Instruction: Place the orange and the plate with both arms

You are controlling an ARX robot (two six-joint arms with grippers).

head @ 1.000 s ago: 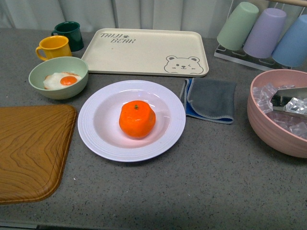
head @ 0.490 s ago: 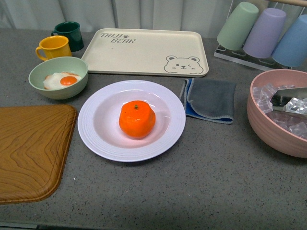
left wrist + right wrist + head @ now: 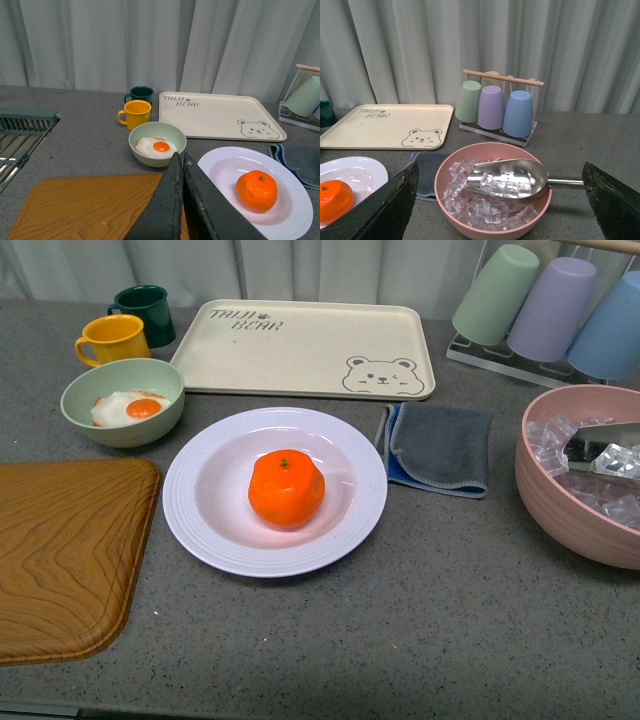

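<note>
The orange [image 3: 287, 489] rests in the middle of the pale lavender plate [image 3: 200, 522], which sits on the grey counter in the front view. Neither arm shows in that view. In the left wrist view my left gripper [image 3: 180, 159] is shut and empty, held above the wooden tray's edge, with the plate [image 3: 225, 165] and orange [image 3: 257, 189] off to one side. My right gripper [image 3: 502, 192] is open and empty, its fingers [image 3: 395, 205] wide apart above the pink ice bowl; the orange [image 3: 335, 200] and plate [image 3: 365, 172] show at that view's edge.
A wooden tray [image 3: 60, 550] lies at front left. A green bowl with a fried egg [image 3: 122, 400], yellow mug [image 3: 112, 339], dark green mug [image 3: 146, 311] and cream bear tray [image 3: 305, 348] stand behind. A grey cloth [image 3: 440, 448], pink ice bowl with scoop [image 3: 580, 475] and cup rack [image 3: 550, 305] are right.
</note>
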